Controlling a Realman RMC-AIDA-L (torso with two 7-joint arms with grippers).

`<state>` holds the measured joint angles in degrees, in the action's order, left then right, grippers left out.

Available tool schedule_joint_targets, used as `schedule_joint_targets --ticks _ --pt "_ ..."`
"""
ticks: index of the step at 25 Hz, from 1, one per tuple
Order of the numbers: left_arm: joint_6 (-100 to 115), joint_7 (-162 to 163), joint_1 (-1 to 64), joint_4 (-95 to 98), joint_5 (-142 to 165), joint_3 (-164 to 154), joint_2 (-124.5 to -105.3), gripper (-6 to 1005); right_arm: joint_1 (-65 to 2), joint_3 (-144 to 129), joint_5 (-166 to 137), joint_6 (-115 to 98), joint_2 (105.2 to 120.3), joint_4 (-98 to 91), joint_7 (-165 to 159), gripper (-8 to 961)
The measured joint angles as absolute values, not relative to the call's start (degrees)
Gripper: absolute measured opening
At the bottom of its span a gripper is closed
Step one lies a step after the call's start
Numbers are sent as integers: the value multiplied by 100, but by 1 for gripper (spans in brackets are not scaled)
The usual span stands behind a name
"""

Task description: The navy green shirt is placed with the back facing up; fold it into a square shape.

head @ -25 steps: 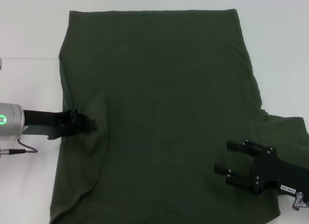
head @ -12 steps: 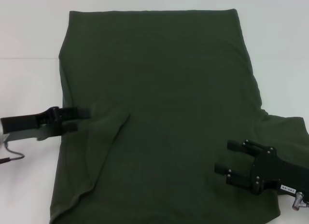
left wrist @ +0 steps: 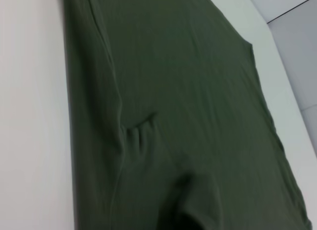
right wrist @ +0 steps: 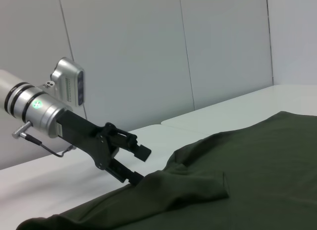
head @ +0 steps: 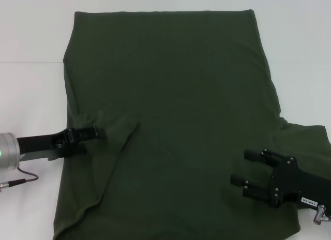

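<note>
Lying flat across the white table, back up, large dark olive-green cloth shirt with its left edge folded inward into a loose raised flap. Reaching in from the left, black left gripper, jaws parted, lower finger under the flap's edge and upper one above it. Hovering over the shirt's near right part, black right gripper, jaws spread and empty.

Head view straight down, wrist views low and oblique, all sharing shirt
</note>
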<state>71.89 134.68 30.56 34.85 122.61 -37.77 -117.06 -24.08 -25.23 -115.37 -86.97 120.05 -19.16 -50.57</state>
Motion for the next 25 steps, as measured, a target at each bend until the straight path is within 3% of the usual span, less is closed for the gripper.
schedule_joint_targets --ticks 4,12,20,25 --pt "6954 13435 3075 3491 12261 -3860 -11793 913 -2408 -2523 -11534 -8700 12005 -1916 -5062 774" --pt "6711 13427 3169 3465 12224 -4050 -11896 912 -2402 -2522 -11531 -8705 12006 -1916 -5071 774" --pt "7277 13365 3456 3462 12120 -4045 -12226 911 -2415 -2522 -11531 -8707 12006 -1916 -5073 774" --pt "7800 13355 3485 3393 11922 -4027 -12287 911 -2417 -2522 -11531 -8714 12006 -1916 -5080 774"
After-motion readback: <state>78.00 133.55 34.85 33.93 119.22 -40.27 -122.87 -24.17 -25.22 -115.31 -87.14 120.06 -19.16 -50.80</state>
